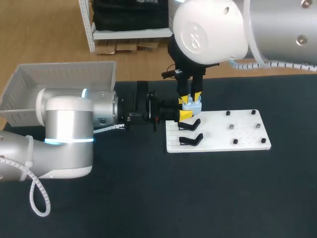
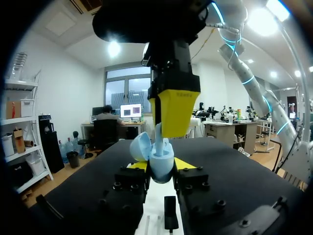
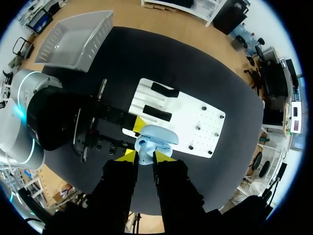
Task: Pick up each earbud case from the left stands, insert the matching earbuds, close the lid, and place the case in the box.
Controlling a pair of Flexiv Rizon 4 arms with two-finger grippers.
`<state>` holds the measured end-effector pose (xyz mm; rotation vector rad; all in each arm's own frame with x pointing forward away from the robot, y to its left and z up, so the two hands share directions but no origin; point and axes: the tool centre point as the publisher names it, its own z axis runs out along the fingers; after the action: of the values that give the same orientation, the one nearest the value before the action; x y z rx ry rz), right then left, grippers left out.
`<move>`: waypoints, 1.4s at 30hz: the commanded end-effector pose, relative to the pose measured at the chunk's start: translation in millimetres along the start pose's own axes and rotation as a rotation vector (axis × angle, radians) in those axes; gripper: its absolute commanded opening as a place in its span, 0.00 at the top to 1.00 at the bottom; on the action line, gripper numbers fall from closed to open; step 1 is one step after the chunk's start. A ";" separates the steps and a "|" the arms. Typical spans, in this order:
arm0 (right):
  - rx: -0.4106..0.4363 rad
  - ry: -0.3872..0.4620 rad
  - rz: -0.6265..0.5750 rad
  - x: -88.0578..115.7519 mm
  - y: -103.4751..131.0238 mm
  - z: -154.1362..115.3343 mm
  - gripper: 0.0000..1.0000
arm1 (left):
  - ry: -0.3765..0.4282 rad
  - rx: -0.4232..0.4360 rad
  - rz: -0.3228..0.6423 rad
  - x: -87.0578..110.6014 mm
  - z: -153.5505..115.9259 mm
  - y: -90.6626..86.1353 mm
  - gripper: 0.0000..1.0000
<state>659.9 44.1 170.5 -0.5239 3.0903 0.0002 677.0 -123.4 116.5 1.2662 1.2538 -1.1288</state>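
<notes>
The light blue earbud case [image 1: 191,105] was held up over the white board [image 1: 218,135], close to the black stands and not yet in the box. It was pinched from two sides by the left end effector [image 2: 162,165]. Its lid [image 2: 140,147] was open and tipped back. The right end effector [image 1: 190,97] was placed right above the case, pointing down. A small pale earbud [image 2: 158,138] seemed to be pinched between its yellow tips, with its low end at the mouth of the case.

To do this step well, the earbud should be lined up straight over its little hole and pushed down slowly. The case should be gripped tight so that it is not tipped. The earbud should be let go only when it is seated all the way in. The lid should not be bumped, or it could be snapped shut too soon.

The things were counted. One case and one earbud were seen. Two stands were seen, one [image 1: 189,124] and another [image 1: 190,140], both bare. One board was seen, with six small pegs [image 1: 231,127] on its other half. One box [image 1: 64,79] was set at the left of the dark worktop [image 1: 198,198]. Two end effectors were seen.
</notes>
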 end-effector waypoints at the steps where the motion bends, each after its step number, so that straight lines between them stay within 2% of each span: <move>1: 0.002 -0.003 0.003 0.7 -0.7 0.0 1.00 | -0.005 -0.005 0.003 0.9 -0.1 -1.1 1.00; 42: -0.001 -0.030 0.002 0.7 2.7 -3.1 1.00 | -0.005 -0.005 0.003 0.9 -0.1 -1.1 1.00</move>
<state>660.7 47.6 174.6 -0.5206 3.0688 0.0067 677.0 -123.5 116.6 1.2662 1.2537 -1.1288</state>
